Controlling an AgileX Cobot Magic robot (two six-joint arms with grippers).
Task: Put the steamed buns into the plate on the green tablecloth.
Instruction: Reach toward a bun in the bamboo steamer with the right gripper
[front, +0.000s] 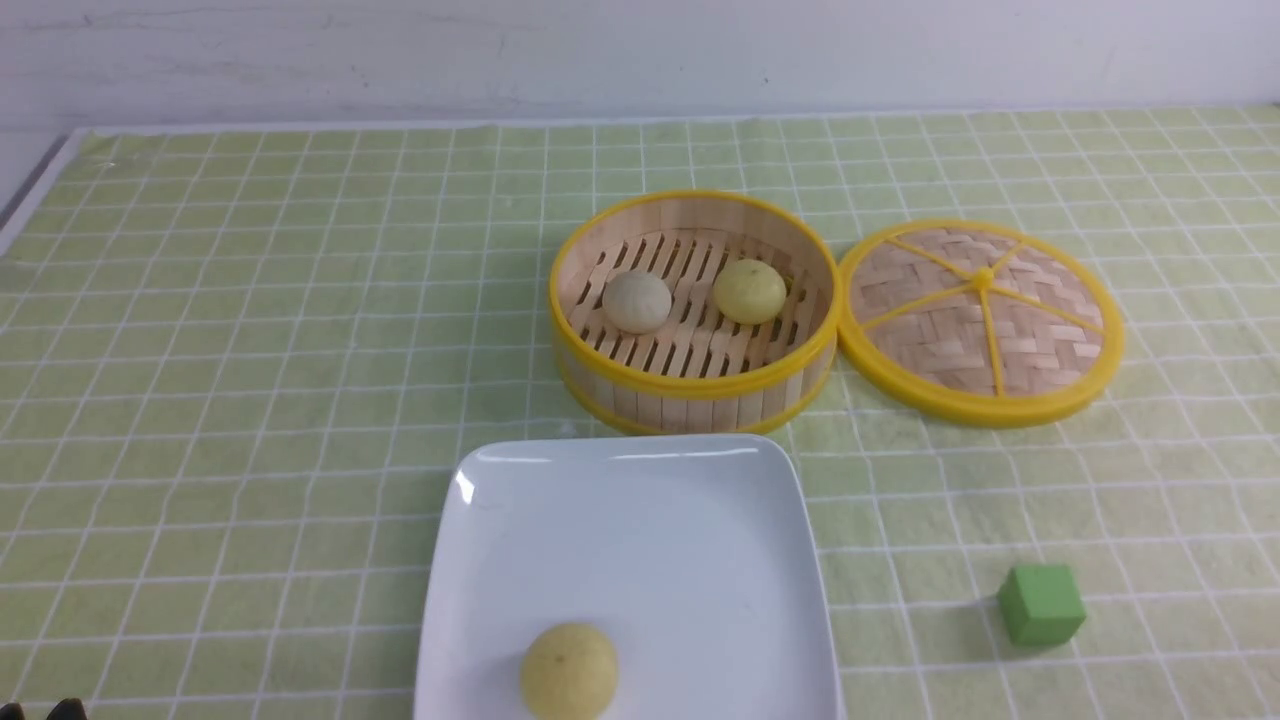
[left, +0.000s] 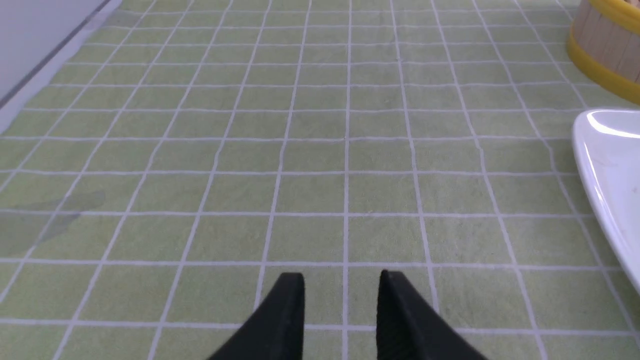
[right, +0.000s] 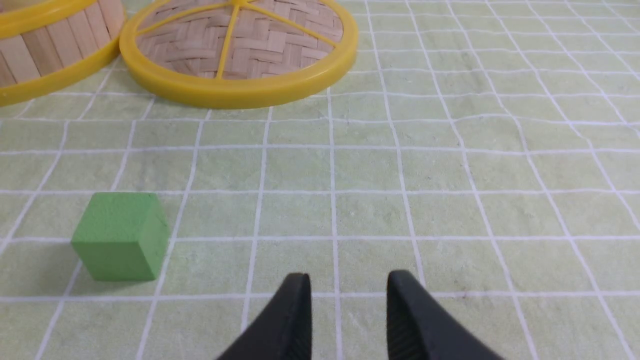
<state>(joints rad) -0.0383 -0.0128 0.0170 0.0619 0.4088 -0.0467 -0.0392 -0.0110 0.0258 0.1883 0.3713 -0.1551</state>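
Note:
One pale yellow bun (front: 569, 671) lies in the white square plate (front: 700, 520) at the near middle of the green tablecloth (front: 250, 350). An off-white bun (front: 637, 301) and a second pale yellow bun (front: 749, 291) sit in the bamboo steamer (front: 690, 385) behind the plate. My left gripper (left: 342, 295) is open and empty, low over bare cloth left of the plate's edge (left: 605, 165). My right gripper (right: 347, 295) is open and empty over bare cloth, right of a green cube (right: 120, 235). Neither gripper shows clearly in the front view.
The woven steamer lid (front: 980, 320) lies flat just right of the steamer and also shows in the right wrist view (right: 240, 50). The green cube (front: 1041, 603) sits right of the plate. The table's left edge (left: 30, 75) meets a pale wall.

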